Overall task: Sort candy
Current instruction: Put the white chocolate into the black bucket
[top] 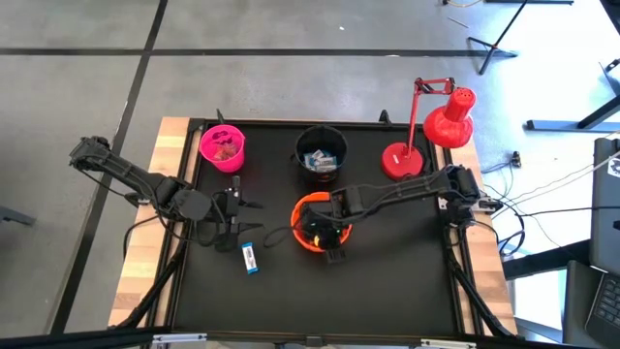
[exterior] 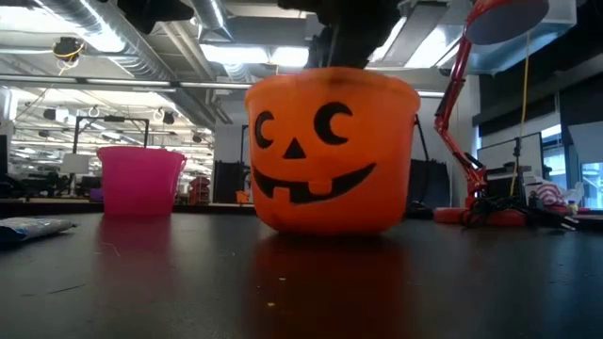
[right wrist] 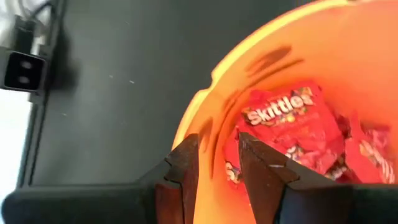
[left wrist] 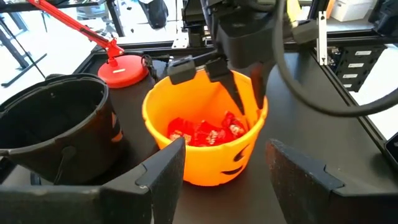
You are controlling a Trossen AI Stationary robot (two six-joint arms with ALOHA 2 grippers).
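My right gripper [top: 325, 231] hangs over the orange pumpkin bucket [left wrist: 205, 146], fingers pointing down inside its rim [right wrist: 216, 149]. The fingers stand a narrow gap apart and nothing is between them. Red candy packets [right wrist: 289, 121] lie on the bucket's bottom. My left gripper [top: 237, 208] is open and empty, left of the orange bucket and facing it [left wrist: 227, 165]. One blue-and-white candy bar [top: 250, 257] lies flat on the mat near it, also visible in the low view [exterior: 28, 226]. The pink bucket [top: 223, 147] holds brownish pieces. The black bucket [top: 321, 150] holds blue-and-white bars.
A red desk lamp [top: 426, 136] stands by its round base at the mat's far right, with cables next to it. The pink and black buckets stand along the far edge. Bare black mat [top: 387, 281] stretches across the near side and right of the orange bucket.
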